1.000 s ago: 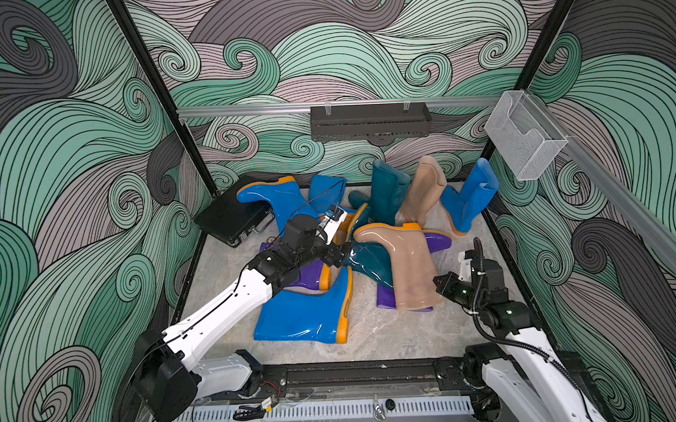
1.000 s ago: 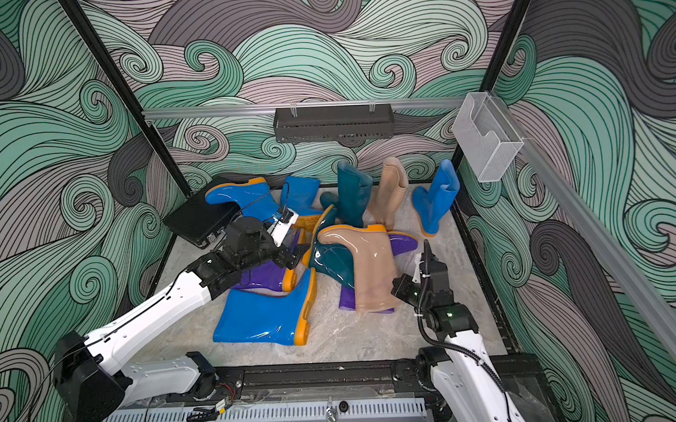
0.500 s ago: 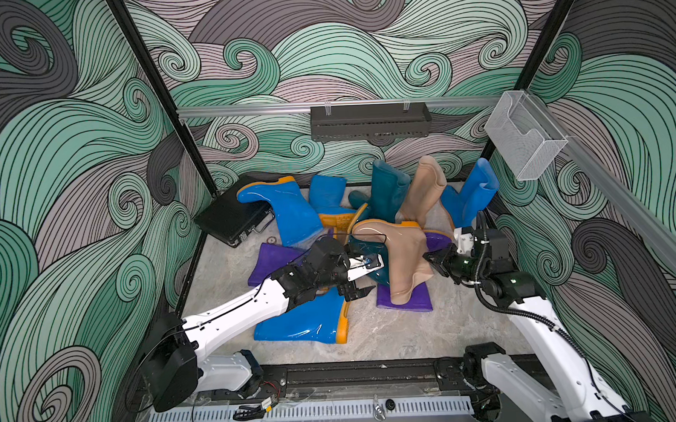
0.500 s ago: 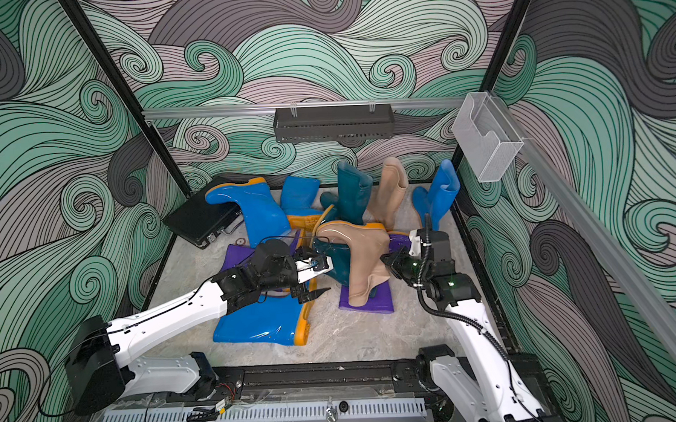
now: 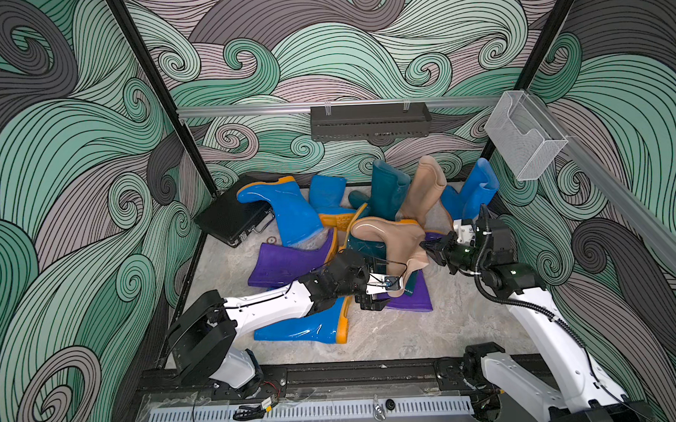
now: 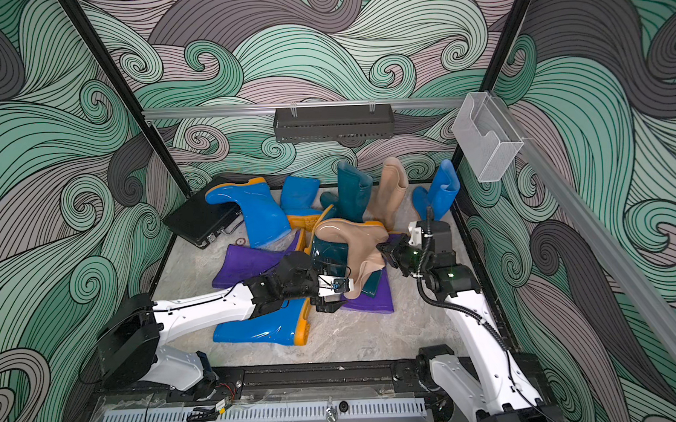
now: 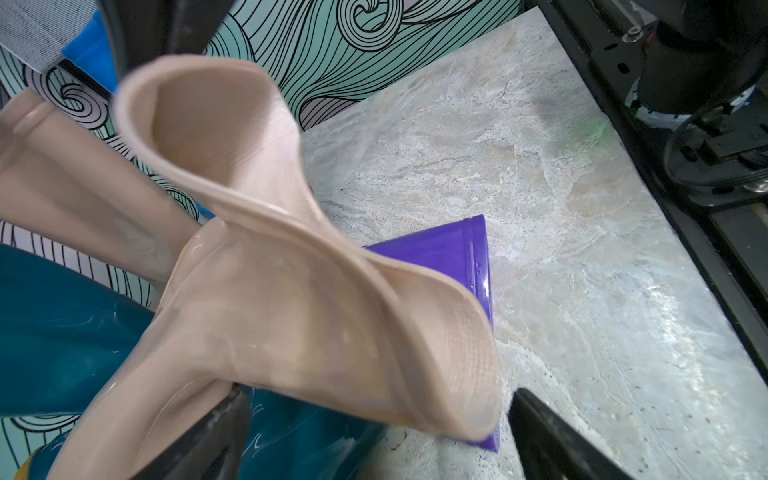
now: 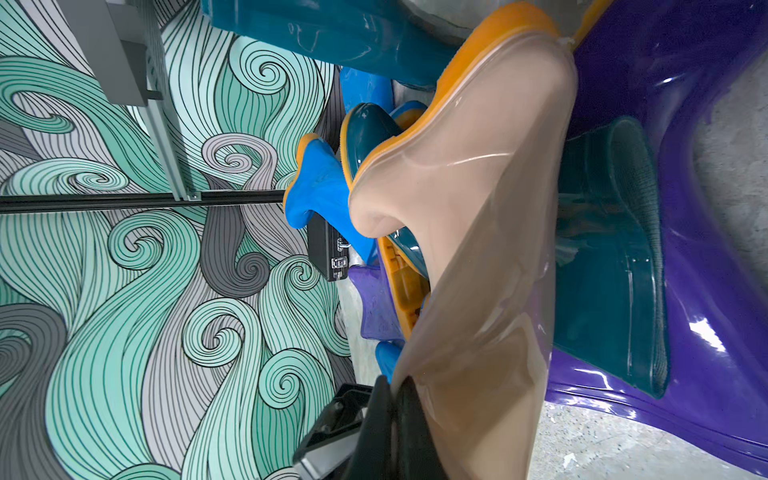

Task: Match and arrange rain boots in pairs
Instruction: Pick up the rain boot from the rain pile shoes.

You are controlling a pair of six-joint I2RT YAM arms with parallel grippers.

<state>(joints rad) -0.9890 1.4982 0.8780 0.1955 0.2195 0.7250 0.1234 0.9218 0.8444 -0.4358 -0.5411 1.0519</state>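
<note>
Beige glossy rubber rain boot (image 5: 386,237) lies atop a dark teal rubber boot (image 5: 363,247) mid-tabletop (image 5: 412,334). Right pincer (image 5: 429,250) has now reached in, pinching its shaft, and left pincer (image 7: 378,392) has swung over, spread wide at its cuff.

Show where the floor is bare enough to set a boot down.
Bare floor runs along the front rail, before the front blue boot and right purple boot, widest toward the right arm. A smaller patch lies between the case, left purple boot and left wall. Middle and back are crowded with boots.
</note>
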